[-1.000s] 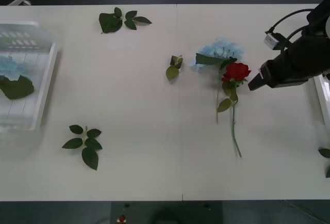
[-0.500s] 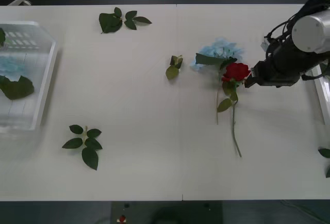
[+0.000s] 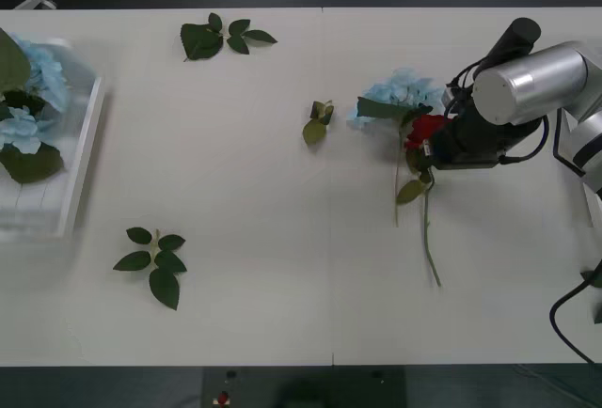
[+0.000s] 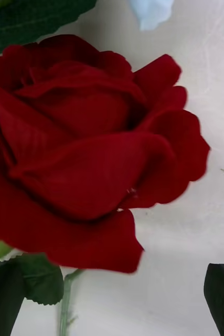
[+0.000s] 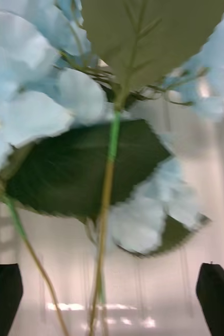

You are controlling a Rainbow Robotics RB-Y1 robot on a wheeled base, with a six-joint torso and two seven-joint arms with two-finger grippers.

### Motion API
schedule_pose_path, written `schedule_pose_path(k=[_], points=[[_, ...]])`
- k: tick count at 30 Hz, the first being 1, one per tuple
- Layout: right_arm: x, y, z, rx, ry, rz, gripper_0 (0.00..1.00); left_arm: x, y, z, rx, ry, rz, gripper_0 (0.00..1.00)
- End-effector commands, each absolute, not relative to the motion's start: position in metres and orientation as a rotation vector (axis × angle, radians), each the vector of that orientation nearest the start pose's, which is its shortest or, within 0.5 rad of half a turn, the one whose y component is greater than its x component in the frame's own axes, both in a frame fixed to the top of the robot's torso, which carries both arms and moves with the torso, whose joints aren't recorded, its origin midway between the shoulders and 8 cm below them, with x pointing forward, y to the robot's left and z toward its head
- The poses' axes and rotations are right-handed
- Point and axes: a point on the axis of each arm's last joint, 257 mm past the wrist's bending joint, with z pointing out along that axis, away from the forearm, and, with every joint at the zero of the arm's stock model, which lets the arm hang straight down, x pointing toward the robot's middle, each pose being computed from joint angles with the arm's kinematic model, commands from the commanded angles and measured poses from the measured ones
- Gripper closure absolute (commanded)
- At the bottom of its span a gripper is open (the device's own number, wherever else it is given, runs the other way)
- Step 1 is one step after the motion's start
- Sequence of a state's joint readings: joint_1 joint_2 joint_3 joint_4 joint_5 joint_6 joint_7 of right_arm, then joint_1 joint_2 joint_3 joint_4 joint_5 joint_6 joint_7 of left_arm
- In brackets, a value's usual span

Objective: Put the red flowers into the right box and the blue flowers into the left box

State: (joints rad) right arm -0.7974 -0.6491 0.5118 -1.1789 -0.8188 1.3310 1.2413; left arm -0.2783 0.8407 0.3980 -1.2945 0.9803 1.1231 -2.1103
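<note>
Right claw (image 3: pixel 425 148) has reached the red flower (image 3: pixel 419 130).

Deep red rose (image 4: pixel 85 152), green stem (image 3: pixel 429 234)

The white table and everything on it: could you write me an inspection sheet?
Surface: white table, seam down the middle.
Job's things: red rose lying beside a blue flower; more blue flowers in the left box.
Clutter: loose leaf sprigs and.
Grippers: right claw open around the rose bloom; left claw open above the blue flowers.
Cables: black cables by the right arm.
Surroundings: dark floor around the table.
</note>
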Motion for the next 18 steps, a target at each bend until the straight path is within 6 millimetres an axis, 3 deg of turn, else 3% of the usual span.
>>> schedule_pose_path(k=[1,9,13,15,17,18], points=[[0.565,-0.245,-0.271,-0.193,2.727,0.047,0.01,0.487,0.532,-0.132,0.315,2.238,0.011,0.0],[0.569,-0.244,-0.284,-0.203,2.723,0.052,0.0,0.462,0.471,-0.091,0.452,2.186,-0.216,0.0],[0.57,-0.244,-0.286,-0.216,2.721,0.049,0.01,0.46,0.418,-0.08,0.491,2.165,-0.368,0.0],[0.57,-0.244,-0.286,-0.225,2.722,0.047,0.05,0.46,0.382,-0.074,0.516,2.142,-0.475,0.0],[0.569,-0.245,-0.286,-0.23,2.724,0.044,0.16,0.46,0.352,-0.072,0.533,2.114,-0.575,0.0],[0.569,-0.246,-0.287,-0.231,2.727,0.044,0.29,0.461,0.33,-0.073,0.553,2.093,-0.632,0.0]])
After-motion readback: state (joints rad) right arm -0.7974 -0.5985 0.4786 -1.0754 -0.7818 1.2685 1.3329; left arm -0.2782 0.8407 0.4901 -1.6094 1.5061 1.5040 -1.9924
